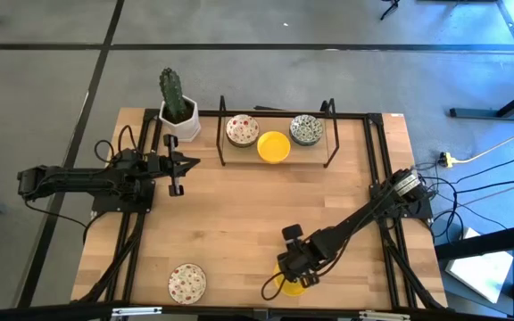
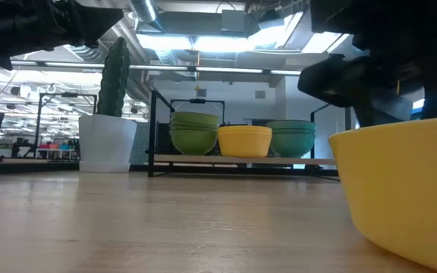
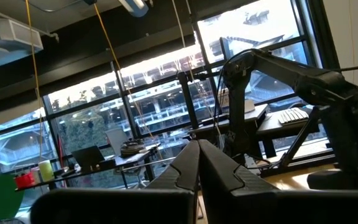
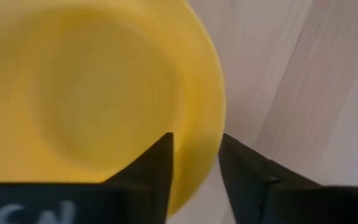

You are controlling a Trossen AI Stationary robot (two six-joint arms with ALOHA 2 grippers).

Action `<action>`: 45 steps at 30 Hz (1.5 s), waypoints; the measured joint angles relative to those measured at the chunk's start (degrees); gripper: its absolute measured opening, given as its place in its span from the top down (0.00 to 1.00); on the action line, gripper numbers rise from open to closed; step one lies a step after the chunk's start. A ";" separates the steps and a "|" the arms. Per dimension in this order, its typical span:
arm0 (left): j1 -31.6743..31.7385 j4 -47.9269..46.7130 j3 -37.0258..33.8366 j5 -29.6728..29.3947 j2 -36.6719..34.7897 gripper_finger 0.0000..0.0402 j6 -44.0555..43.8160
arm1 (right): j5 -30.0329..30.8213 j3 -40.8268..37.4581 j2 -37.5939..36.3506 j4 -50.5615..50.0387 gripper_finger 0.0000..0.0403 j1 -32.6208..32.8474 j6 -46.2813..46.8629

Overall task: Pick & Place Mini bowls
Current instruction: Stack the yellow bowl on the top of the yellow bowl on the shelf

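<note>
Yellow mini bowl (image 4: 98, 93) up close at worktop's (image 1: 239, 223) near edge, rim straddled by right gripper (image 4: 194, 168), half-shut, not yet clamped. Probably light, rigid, slick-glazed; best pinched across rim. Left gripper (image 3: 197, 168) closed, empty, waiting by cactus pot (image 1: 178, 120).

A black wire rack (image 1: 277, 152) at the table's far edge holds three stacks of small round bowls (image 1: 274, 145) in a row. A white pot with a green cactus (image 1: 178, 109) stands left of it. A red-speckled white bowl (image 1: 186, 282) lies near the front edge, with a plain yellow bowl (image 1: 294, 285) to its right.
</note>
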 joint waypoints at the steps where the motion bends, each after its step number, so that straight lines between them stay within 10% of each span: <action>1: 0.01 0.00 0.00 -0.01 0.00 0.98 0.01 | -0.02 0.00 0.00 -0.38 0.72 0.00 -0.13; 7: -0.01 0.00 0.00 -0.01 0.00 0.99 -0.01 | -1.05 0.05 -0.31 -2.44 0.97 -1.45 0.56; 29: 0.02 -0.06 0.00 -0.10 0.02 0.98 -0.01 | -1.98 1.07 -24.66 2.51 0.99 -27.13 -6.87; 45: 0.08 -0.26 0.00 -0.38 0.00 0.99 1.38 | -12.47 29.42 -10.25 -20.65 0.99 -55.03 -12.65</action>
